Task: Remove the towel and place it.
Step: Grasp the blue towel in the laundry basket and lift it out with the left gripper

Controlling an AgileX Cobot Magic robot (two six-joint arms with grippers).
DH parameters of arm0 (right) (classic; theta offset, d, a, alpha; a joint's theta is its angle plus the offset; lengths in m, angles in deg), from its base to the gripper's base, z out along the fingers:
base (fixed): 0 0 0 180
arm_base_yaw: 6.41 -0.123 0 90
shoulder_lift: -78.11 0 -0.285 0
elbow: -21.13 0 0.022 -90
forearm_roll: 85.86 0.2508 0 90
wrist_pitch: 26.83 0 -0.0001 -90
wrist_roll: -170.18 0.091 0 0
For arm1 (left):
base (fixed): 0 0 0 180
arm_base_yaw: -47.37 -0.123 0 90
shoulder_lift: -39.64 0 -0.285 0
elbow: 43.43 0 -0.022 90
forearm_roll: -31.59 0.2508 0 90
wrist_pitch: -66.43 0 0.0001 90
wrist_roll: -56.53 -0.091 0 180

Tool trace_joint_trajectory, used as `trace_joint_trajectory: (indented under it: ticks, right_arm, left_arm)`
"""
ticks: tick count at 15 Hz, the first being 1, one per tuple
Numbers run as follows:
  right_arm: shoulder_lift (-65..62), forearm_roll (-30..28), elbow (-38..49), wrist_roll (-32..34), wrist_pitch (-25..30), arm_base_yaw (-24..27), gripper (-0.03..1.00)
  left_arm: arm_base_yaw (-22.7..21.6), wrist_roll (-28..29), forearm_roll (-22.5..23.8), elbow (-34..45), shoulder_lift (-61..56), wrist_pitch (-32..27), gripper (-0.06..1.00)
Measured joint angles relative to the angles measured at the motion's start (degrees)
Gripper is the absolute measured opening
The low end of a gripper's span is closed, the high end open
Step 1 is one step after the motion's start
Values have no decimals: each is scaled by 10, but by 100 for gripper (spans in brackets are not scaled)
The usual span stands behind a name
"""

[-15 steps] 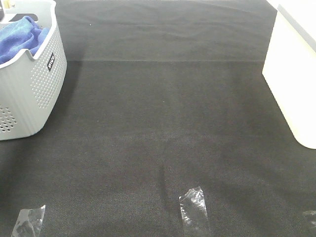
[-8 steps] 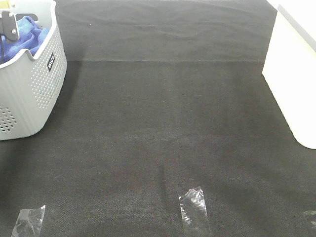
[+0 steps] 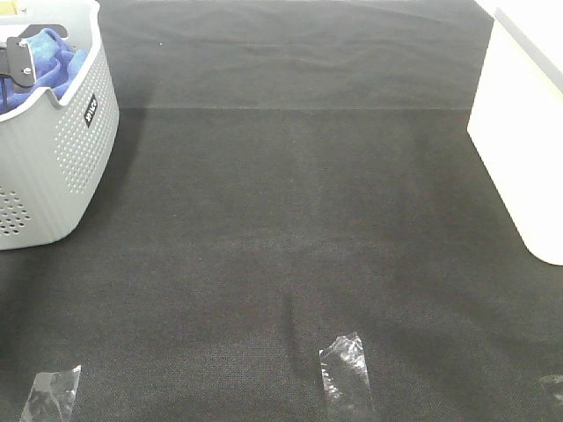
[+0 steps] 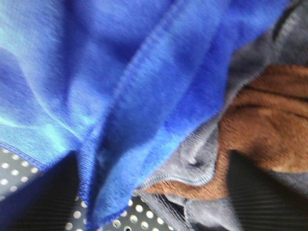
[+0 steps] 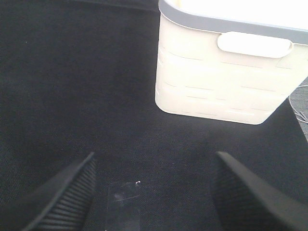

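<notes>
The towel is a bright blue cloth bunched in the grey perforated basket at the far left. My left gripper reaches down into the basket, and only a black part of it shows in the high view. In the left wrist view a hemmed fold of the towel covers the left and upper part of the frame. The left gripper has its ribbed fingers standing wide on either side of that fold. My right gripper hangs open over the black mat, holding nothing.
Grey cloth and brown cloth lie under the towel in the basket. A white bin stands at the right edge, also visible as the bin ahead of the right gripper. Clear tape pieces are stuck to the mat near the front.
The left gripper came into the basket over the towel and has since sunk a little lower onto it. The right arm has not moved.
</notes>
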Motion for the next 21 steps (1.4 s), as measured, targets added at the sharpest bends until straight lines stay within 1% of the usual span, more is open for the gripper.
trace_joint_trajectory:
  ticks: [1, 2, 3, 7, 8, 9, 11, 13, 16, 17, 18, 19, 21]
  right_arm:
    - [0, 0, 0, 0, 0, 0, 69]
    - [0, 0, 0, 0, 0, 0, 69]
    - [0, 0, 0, 0, 0, 0, 69]
    - [0, 0, 0, 0, 0, 0, 69]
    - [0, 0, 0, 0, 0, 0, 69]
    - [0, 0, 0, 0, 0, 0, 69]
    - [0, 0, 0, 0, 0, 0, 69]
    - [0, 0, 0, 0, 0, 0, 69]
    - [0, 0, 0, 0, 0, 0, 69]
    - [0, 0, 0, 0, 0, 0, 69]
    - [0, 0, 0, 0, 0, 0, 69]
    - [0, 0, 0, 0, 0, 0, 69]
    - [0, 0, 0, 0, 0, 0, 69]
  left_arm:
    - [0, 3, 10, 0, 0, 0, 22]
    - [0, 14, 20, 0, 0, 1, 11]
    - [0, 21, 23, 0, 0, 3, 9]
    - [0, 26, 19, 0, 0, 10, 6]
    - [0, 26, 17, 0, 0, 9, 1]
    - [0, 26, 17, 0, 0, 9, 0]
    - [0, 28, 22, 0, -9, 7, 0]
    - [0, 48, 23, -4, -68, 7, 0]
    - [0, 114, 24, -24, -158, 11, 0]
    - [0, 114, 24, -24, -158, 11, 0]
    - [0, 125, 23, -24, -213, 13, 0]
    - [1, 125, 22, -24, -235, 15, 0]
    - [19, 127, 21, -24, -284, 15, 0]
